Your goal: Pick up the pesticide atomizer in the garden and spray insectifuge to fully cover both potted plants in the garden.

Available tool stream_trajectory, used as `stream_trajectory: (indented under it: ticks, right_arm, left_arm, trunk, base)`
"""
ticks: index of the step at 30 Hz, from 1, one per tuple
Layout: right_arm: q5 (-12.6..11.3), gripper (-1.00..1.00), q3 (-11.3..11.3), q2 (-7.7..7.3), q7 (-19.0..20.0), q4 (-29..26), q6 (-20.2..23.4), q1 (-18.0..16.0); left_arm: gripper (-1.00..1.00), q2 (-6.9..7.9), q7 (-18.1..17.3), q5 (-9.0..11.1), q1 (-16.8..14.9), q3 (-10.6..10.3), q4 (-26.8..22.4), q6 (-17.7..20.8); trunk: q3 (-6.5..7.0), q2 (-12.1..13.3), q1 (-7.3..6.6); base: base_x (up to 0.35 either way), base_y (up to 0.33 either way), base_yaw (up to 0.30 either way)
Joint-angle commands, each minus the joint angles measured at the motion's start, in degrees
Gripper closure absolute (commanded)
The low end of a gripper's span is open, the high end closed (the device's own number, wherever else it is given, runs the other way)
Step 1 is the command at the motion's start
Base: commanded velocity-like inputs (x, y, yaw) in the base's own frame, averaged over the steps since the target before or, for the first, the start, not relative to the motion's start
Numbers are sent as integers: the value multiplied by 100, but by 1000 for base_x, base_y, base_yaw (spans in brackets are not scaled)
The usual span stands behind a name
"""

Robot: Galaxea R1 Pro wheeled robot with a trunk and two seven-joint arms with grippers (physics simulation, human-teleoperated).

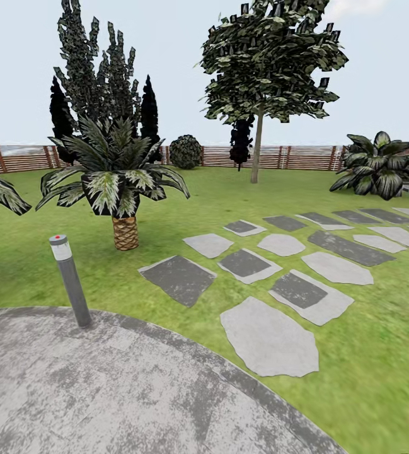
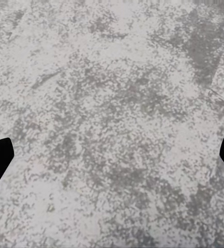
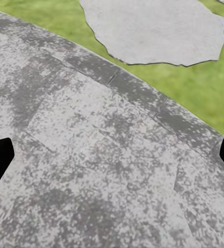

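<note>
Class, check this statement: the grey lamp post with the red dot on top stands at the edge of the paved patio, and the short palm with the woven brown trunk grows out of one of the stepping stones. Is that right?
Not quite. In the head view the palm grows out of the lawn, beside the stepping stones, not out of one. The rest holds: the lamp post with the red dot stands at the edge of the patio.

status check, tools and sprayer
Both tools open, empty, over patio. Sprayer and pots not sighted. Lamp post at patio edge, palm beyond.
</note>
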Motion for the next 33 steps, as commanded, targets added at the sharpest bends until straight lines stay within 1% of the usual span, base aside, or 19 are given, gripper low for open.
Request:
stream_trajectory:
  ticks: [1, 9, 23, 28, 29, 30, 33]
  right_arm:
    - [-4, -100, -4, -2, 2, 2, -18, -4]
    - [-11, -100, -5, -2, 5, 11, -10, -4]
    - [-14, -100, 4, 2, 10, 15, -9, -4]
    - [-20, -100, -28, -1, 9, 15, -9, -4]
    - [-21, -100, -65, -1, 8, 15, -9, -4]
    - [-21, -100, -162, -1, 9, 15, -9, -4]
    - [-21, -100, -446, -1, 10, 8, -8, -4]
  left_arm:
    - [-100, 3, -8, 64, 8, -14, 7, -22]
    - [-100, 9, -36, 23, 69, -49, 89, -196]
    - [-100, -16, -59, 25, 62, -81, 93, -211]
    - [-100, -26, -72, 26, 62, -81, 88, -211]
    - [-100, -23, -72, 26, 62, -81, 88, -211]
    - [-100, -22, -73, 26, 62, -77, 88, -211]
    - [-100, -20, -73, 54, 62, -57, 87, -211]
  trunk:
    - [-6, -3, 0]
    - [-6, -3, 0]
    - [-6, -3, 0]
    - [-6, -3, 0]
    - [-6, -3, 0]
    - [-6, -3, 0]
    - [-60, -123, 65]
  base:
    - [0, 0, -148]
    - [0, 0, -267]
    - [0, 0, -300]
    - [0, 0, -300]
    - [0, 0, -300]
    - [0, 0, -300]
    - [0, 0, -300]
